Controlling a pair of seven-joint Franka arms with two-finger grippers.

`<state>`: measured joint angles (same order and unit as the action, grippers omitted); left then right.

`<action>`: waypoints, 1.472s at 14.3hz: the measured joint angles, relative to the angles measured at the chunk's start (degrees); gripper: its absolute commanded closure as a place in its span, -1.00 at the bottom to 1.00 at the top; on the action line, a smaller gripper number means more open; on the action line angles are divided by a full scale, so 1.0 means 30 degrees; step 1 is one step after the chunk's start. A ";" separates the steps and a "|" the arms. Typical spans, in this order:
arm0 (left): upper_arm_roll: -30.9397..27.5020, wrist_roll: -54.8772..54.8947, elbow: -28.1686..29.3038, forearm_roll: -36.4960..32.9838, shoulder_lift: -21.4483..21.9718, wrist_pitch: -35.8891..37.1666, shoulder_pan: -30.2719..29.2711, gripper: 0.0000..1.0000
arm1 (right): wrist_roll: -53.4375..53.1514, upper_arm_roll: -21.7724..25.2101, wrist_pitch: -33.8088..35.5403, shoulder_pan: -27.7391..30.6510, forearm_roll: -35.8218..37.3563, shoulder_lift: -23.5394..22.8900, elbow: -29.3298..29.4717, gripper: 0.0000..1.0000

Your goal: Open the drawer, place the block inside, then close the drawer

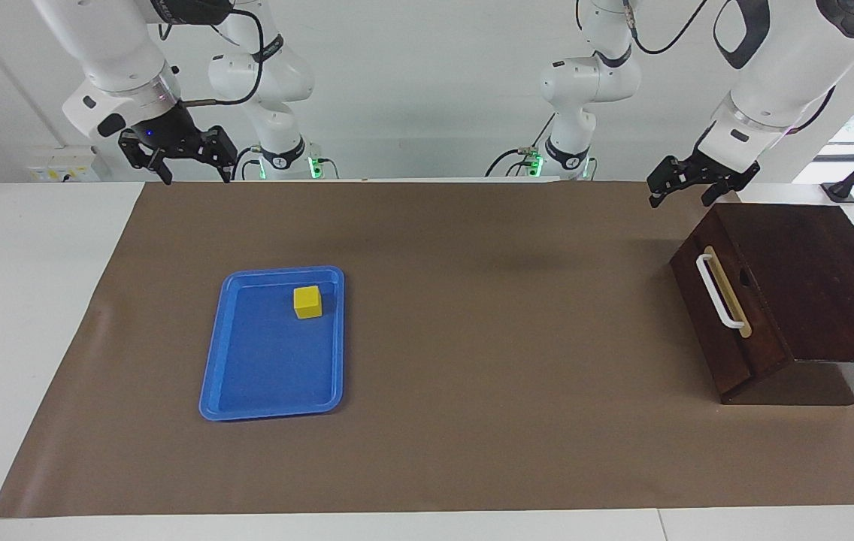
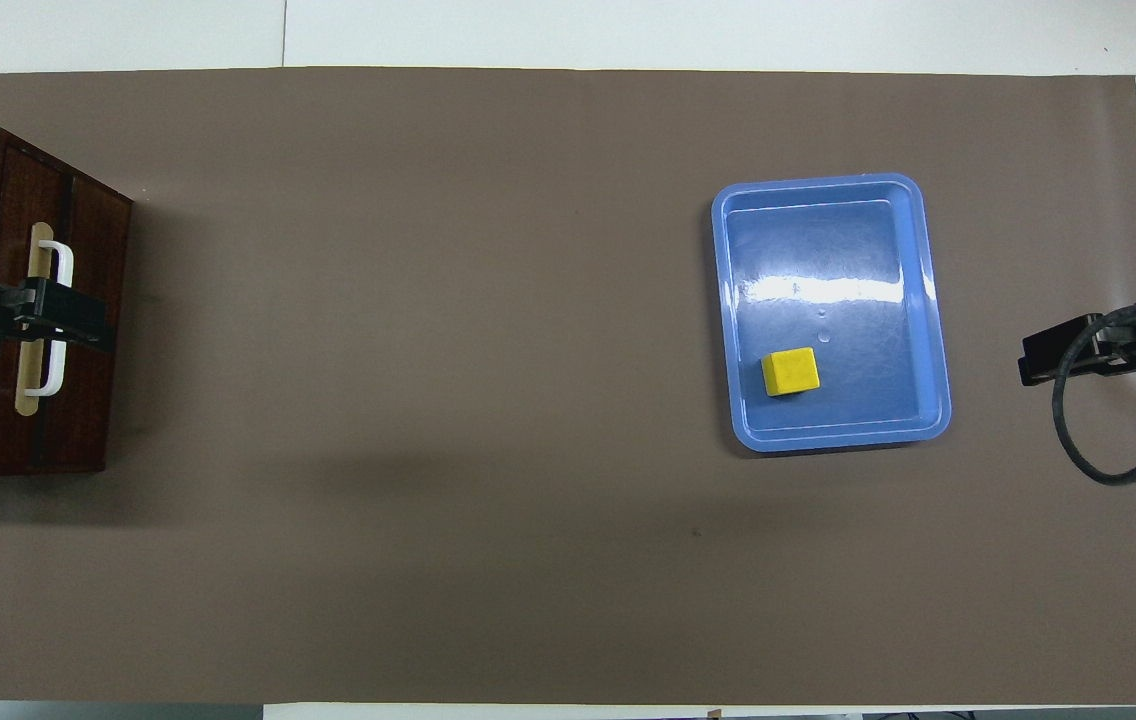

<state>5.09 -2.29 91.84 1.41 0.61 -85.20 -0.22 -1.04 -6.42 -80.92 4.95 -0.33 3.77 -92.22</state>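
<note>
Item: my left gripper (image 1: 681, 192), fingers spread, empty, raised over the shut drawer (image 1: 724, 300) at my left arm's table end. Item: my right gripper (image 1: 190, 167), spread, empty, waiting. Item: block (image 1: 307, 302) in blue tray (image 1: 210, 376), bare brown mat (image 1: 502, 338) between tray and drawer.

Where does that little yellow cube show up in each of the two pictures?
Facing view: the small bright yellow cube lies in the blue plastic tray, at the end nearer the robots.
Overhead view: the same cube, low in the tray.
Shared landmark: the tray.
</note>
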 measured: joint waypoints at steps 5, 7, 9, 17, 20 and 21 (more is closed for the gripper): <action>0.0000 0.0000 0.0000 0.0000 0.0001 0.0000 0.0000 -1.00 | -0.4465 0.0017 -0.1334 0.0136 -0.1977 -0.0047 -0.1603 -1.00; 0.0000 0.0000 0.0000 0.0000 0.0001 0.0000 0.0000 -1.00 | -0.7860 0.0025 -0.2469 0.0293 -0.3363 -0.0296 -0.2800 -1.00; 0.0000 0.0000 0.0000 0.0000 0.0001 0.0000 0.0000 -1.00 | -1.1350 0.0025 -0.3663 0.0311 -0.4999 -0.1209 -0.3408 -1.00; 0.0000 -0.0001 0.0000 0.0000 0.0001 0.0000 -0.0001 -1.00 | -1.7959 0.0093 -0.7883 0.0860 -1.1701 -0.5435 -0.4665 -1.00; 0.0000 -0.0018 0.0000 0.0000 0.0002 -0.0006 -0.0001 -1.00 | -1.8075 0.0112 -0.7882 0.1647 -1.2887 -0.6720 -0.4856 -1.00; 0.0007 -0.0082 -0.0001 0.0000 0.0005 -0.0093 0.0000 -1.00 | -1.8075 0.0119 -0.7610 0.1902 -1.3045 -0.7125 -0.4873 -1.00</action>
<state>5.11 -2.53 91.84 1.41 0.63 -85.48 -0.22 -55.27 -6.07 -103.75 10.65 -39.46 -17.60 -106.84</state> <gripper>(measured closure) 0.000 0.000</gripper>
